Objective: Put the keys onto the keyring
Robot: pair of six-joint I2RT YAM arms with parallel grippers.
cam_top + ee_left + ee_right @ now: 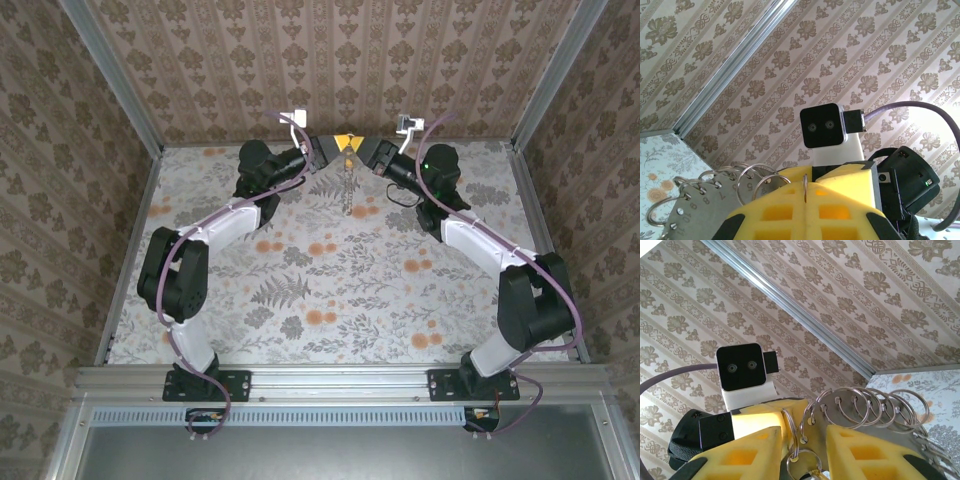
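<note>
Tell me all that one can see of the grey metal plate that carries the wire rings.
The plate is flat, dull grey metal, with small holes along one edge and numbers stamped beside them. Silvery wire rings pass through the holes, fanned out. It is near the back wall; the yellow fingers of the right gripper stand either side of its end, but whether they pinch it I cannot tell.

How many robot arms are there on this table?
2: the left arm on the table's left side, the right arm on its right, both reaching toward the far wall.
</note>
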